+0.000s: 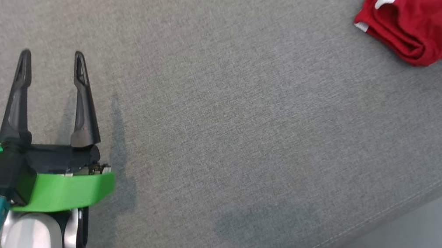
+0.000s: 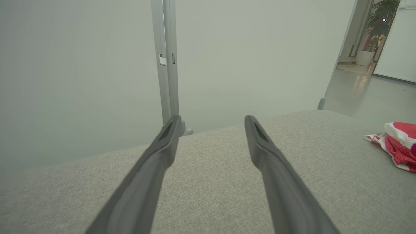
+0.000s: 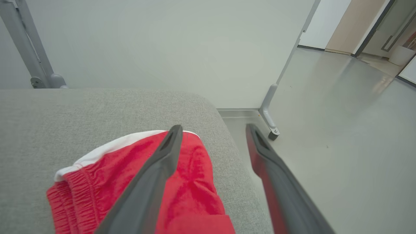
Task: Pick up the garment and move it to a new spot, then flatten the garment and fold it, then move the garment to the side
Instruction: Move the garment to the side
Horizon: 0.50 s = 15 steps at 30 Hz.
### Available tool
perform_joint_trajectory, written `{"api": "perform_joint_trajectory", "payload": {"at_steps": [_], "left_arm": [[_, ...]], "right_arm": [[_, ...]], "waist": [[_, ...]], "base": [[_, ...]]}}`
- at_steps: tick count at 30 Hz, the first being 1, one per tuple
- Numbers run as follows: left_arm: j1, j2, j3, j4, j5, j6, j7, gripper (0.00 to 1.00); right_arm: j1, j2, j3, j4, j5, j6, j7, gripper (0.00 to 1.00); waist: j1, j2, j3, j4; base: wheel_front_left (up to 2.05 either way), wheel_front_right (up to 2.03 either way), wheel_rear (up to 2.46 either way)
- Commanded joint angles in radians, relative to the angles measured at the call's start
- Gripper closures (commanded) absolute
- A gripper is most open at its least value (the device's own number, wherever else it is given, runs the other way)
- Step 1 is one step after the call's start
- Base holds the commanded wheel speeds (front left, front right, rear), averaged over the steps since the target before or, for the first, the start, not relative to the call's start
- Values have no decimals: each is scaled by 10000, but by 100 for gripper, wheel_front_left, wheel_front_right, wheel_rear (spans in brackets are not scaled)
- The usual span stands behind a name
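Looking at red shorts bunched at upper right of head view, cut by the frame edge, lying on the grey cushion. Well apart from left gripper at lower left: jaws apart, empty, pointing up-frame over bare fabric. In left wrist view, lands at far right, off the finger line.

Favours right gripper: points nearly level toward the shorts in right wrist view, jaws apart, clamped on nothing. Left finger crosses the red cloth, right finger sits out past the cushion edge over the floor.

Elastic waistband at lower left of that view, white stripe running up toward centre. Long axis probably lower left to centre, but hard to call on a lumpy heap.

Cushion edge just beside the shorts on frame right, so little margin there. Plenty of bare cushion toward frame left for spreading and folding.
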Motion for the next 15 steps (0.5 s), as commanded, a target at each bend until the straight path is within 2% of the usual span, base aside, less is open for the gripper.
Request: {"api": "perform_joint_trajectory", "payload": {"at_steps": [1, 2, 7, 12, 15], "left_arm": [[322, -17, 105, 94, -81, 126, -78, 0], [322, -17, 105, 94, -81, 126, -78, 0], [910, -98, 284, 222, -312, 355, -160, 0], [1410, -164, 449, 338, -516, 542, -235, 0], [1668, -208, 521, 393, -574, 638, -316, 0]], "right_arm": [[542, 454, -424, -586, -314, -17, -44, 0], [542, 454, -424, -586, -314, -17, -44, 0], [1703, 1894, -1260, -2202, -925, -17, -45, 0], [2388, 3026, -1106, -3280, -1467, -17, -45, 0], [2619, 3477, -722, -3665, -1685, -14, -45, 0]], "waist": [[0, 0, -779, 6], [0, 0, -779, 6], [0, 0, -1396, 210], [0, 0, -1799, 533], [0, 0, -1992, 779]], "base": [[0, 0, 0], [0, 0, 0], [0, 0, 0], [0, 0, 0], [0, 0, 0]]}}
